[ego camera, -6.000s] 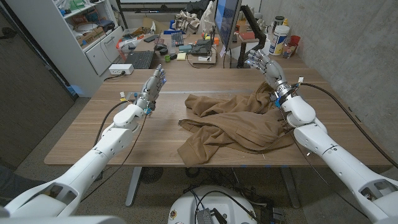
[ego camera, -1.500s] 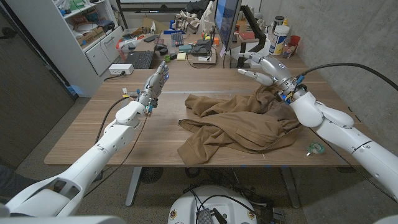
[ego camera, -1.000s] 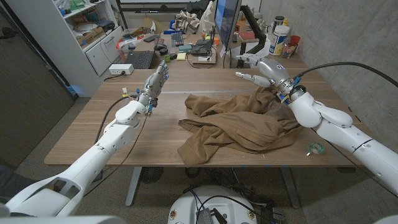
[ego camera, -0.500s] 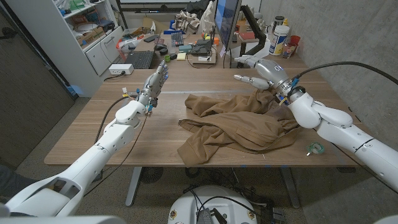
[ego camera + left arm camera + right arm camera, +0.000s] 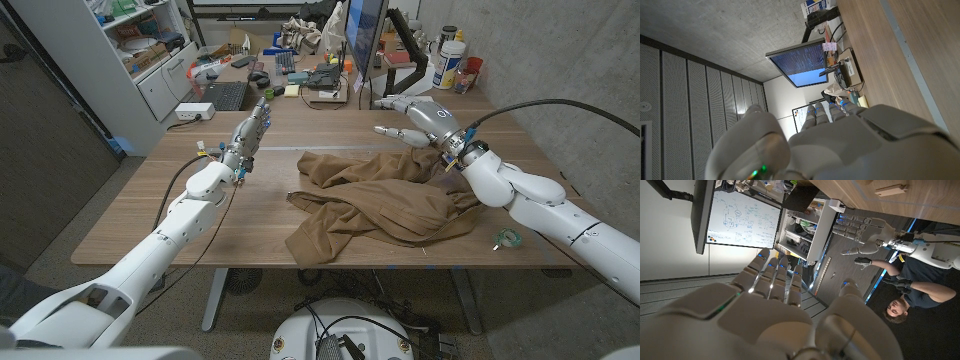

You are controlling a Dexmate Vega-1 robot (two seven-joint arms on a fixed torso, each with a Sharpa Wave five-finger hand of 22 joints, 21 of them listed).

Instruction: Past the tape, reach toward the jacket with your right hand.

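A brown jacket (image 5: 385,195) lies crumpled across the middle and right of the wooden table (image 5: 200,215). My right hand (image 5: 418,115) hovers open above the jacket's far right corner, fingers spread and pointing toward the table's middle. Its palm and straight fingers (image 5: 772,277) fill the right wrist view. A small roll of tape (image 5: 508,238) lies near the table's front right edge, beside my right forearm. My left hand (image 5: 250,135) stands open over the far left of the table, fingers straight, well clear of the jacket. The left hand (image 5: 862,230) also appears across the table in the right wrist view.
A monitor (image 5: 365,45), bottles (image 5: 447,60) and clutter stand along the far edge behind the jacket. A keyboard (image 5: 225,95) lies on a desk at the far left. A person (image 5: 912,287) shows in the right wrist view. Bare wood lies left of the jacket.
My right hand has swung leftward and slightly lower over the jacket's far corner across the last seconds, and the forearm has turned outward, uncovering the tape. The left arm stays still.
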